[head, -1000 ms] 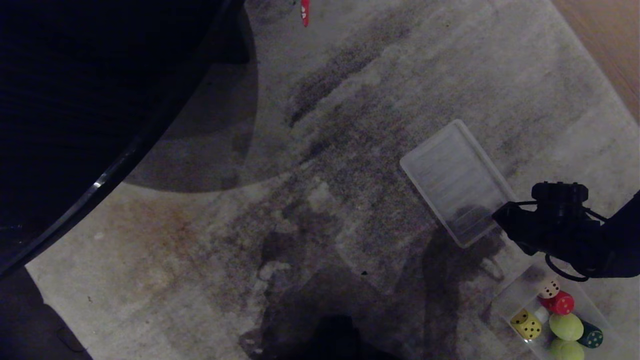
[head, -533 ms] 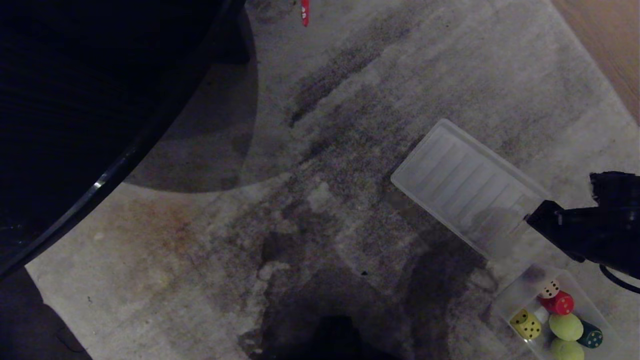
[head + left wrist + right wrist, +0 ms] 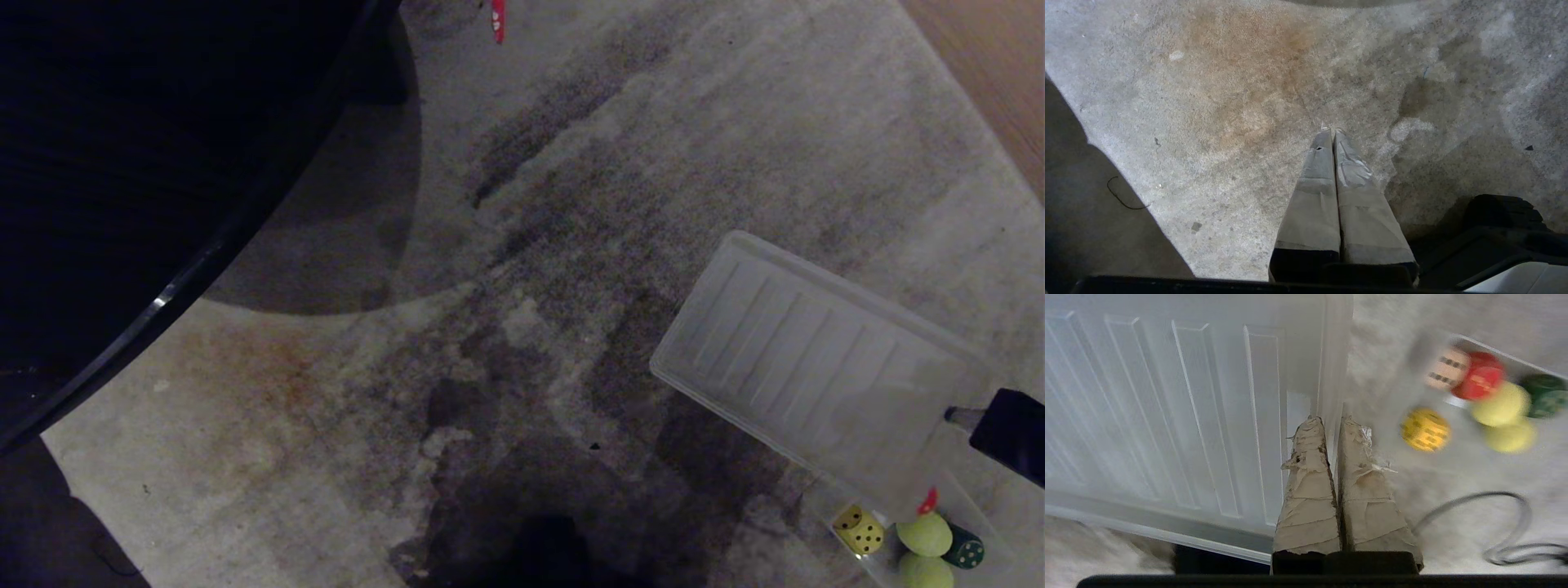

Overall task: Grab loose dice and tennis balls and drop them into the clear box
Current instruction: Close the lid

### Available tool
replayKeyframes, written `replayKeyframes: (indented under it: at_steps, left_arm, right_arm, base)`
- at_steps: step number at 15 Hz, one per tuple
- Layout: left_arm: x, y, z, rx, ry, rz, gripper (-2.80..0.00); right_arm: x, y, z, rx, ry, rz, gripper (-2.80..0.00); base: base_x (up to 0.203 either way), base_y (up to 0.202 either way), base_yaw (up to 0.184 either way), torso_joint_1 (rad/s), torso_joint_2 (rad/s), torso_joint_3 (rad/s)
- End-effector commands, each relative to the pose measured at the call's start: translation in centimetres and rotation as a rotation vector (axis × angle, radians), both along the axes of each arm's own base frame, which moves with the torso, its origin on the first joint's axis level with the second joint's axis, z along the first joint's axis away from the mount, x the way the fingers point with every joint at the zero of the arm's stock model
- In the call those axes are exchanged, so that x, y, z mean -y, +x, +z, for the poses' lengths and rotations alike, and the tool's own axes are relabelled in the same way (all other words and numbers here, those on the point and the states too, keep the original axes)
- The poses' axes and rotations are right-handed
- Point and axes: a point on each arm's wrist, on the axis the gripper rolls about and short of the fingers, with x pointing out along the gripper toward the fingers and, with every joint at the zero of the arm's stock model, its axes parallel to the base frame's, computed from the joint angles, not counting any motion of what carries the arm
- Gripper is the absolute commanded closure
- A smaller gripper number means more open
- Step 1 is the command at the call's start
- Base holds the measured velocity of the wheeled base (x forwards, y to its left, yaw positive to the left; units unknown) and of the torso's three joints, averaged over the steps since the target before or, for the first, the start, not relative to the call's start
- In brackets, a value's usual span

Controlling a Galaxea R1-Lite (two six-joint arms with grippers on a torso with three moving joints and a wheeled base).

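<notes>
Change since earlier: lid had swung from the middle right of the head view down toward the lower right, lying flatter and partly over the clear box; the right arm had drawn back to the right edge of the frame.
Lid: ribbed and translucent, pinched by its rim in the right gripper, whose taped fingers were almost fully closed on that thin edge.
Clear box: sat on the carpet at the lower right corner of the head view, already holding a yellow die, two tennis balls and a dark green die; a red die and a cream die showed beside them in the right wrist view.
Loose items: a small red item with white marks on the carpet at the top of the head view.
Doing it well: judged, the lid's long sides should be squared to the box rim before lowering, kept level so no corner caught on the balls.
Risk: a rim-only pinch could let the lid pivot.
Left gripper: parked over bare carpet, fingers pressed together, holding nothing.
</notes>
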Motion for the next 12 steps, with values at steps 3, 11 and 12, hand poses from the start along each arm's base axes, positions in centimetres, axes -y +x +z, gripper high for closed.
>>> replayKeyframes:
  at_steps: [3, 11, 12]
  left_arm:
    - [0.0, 0.0, 0.0, -0.003, -0.001, 0.001, 0.00]
    - [0.0, 0.0, 0.0, -0.003, -0.001, 0.001, 0.00]
    - [0.0, 0.0, 0.0, -0.003, -0.001, 0.001, 0.00]
  right_arm:
    - [-0.5, -6.0, 0.2, 0.103, -0.076, 0.034, 0.00]
    - [-1.1, -14.0, -3.8, 0.172, -0.255, 0.097, 0.00]
    - [-1.2, -14.7, -4.5, 0.174, -0.279, 0.103, 0.00]
  base:
    - [0.000, 0.000, 0.000, 0.000, 0.00, 0.000]
    - [0.000, 0.000, 0.000, 0.000, 0.00, 0.000]
    - [0.000, 0.000, 0.000, 0.000, 0.00, 0.000]
